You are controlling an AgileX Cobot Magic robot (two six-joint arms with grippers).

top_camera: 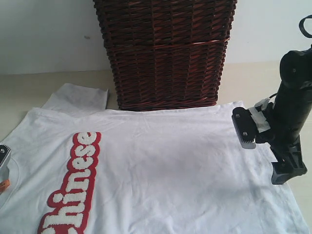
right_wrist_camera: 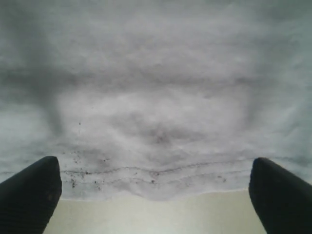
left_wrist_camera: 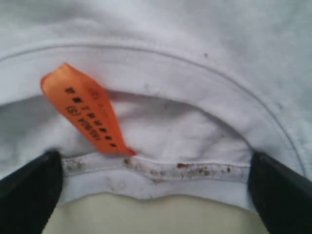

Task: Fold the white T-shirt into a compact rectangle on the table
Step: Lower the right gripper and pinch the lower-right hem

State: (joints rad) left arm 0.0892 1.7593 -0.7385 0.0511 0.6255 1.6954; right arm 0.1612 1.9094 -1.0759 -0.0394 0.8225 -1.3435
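left claw (left_wrist_camera: 156, 183): spread wide, holding nothing; fingers sit either side of the back neck edge, over the cloth
left claw target: collar (left_wrist_camera: 204, 83), with the orange tag (left_wrist_camera: 87, 109) lying loose just inside it; some bare surface (left_wrist_camera: 156, 214) shows past the neck edge
right claw (right_wrist_camera: 156, 183): spread wide, empty; fingers flank the bottom hem (right_wrist_camera: 161, 173), whose double stitch line shows between them
right claw contact: cannot tell whether the tips touch the cloth or hover just above it
white T-shirt (top_camera: 161, 161): laid flat on the surface, front up, collar end at the left, hem end at the right in the exterior view, a few shallow wrinkles
lettering (top_camera: 73, 185): fuzzy white outlined in red, running along the chest near the left end
sleeve (top_camera: 78, 100): far sleeve spread out flat beside the basket
wicker basket (top_camera: 165, 53): dark brown, behind the shirt, its base touching or just beside the far edge
step in hand: looks like pre-grasp for a first fold; shirt not folded yet, task barely begun
next move needs: both claws down onto their edges, then pinch; left should catch the neck rim, not just the tag; right should get both hem layers
risk: one layer grabbed alone would drag the shirt and bunch it
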